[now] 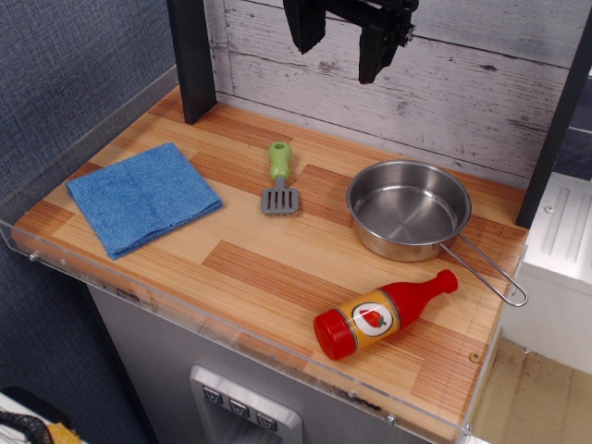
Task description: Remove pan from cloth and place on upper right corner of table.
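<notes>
The shiny steel pan [409,209] sits on the wooden table [268,268] at the back right, its wire-loop handle [486,268] pointing to the front right. The light-blue cloth [143,196] lies flat at the left with nothing on it. My black gripper [339,46] hangs high at the top edge, in front of the back wall, above and left of the pan. Its two fingers are spread apart and hold nothing.
A small grey spatula with a green handle [279,178] lies between cloth and pan. A red ketchup bottle [379,314] lies on its side near the front right. A black post [192,57] stands at the back left. A clear acrylic rim [111,277] edges the table.
</notes>
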Robot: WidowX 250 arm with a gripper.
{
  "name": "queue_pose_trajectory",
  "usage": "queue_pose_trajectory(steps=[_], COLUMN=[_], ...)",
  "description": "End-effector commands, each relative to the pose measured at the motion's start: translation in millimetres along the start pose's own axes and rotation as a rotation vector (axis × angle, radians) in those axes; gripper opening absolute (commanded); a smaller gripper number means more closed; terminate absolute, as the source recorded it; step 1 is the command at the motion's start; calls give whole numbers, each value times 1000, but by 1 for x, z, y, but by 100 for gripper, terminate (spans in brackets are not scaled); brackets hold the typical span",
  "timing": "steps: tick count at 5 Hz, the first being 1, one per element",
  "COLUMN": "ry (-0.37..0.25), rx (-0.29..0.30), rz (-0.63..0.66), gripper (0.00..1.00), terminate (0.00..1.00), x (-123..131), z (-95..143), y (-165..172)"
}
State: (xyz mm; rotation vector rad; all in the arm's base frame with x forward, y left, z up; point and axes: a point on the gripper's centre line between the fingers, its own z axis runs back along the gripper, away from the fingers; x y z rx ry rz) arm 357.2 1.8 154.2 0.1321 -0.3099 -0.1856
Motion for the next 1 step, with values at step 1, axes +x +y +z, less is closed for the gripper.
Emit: queue_pose_trajectory(steps=[1], ry=[-53], rx=[9], rz=[-1], gripper=[100], terminate=[100], x=[-5], z=[18], y=[-5])
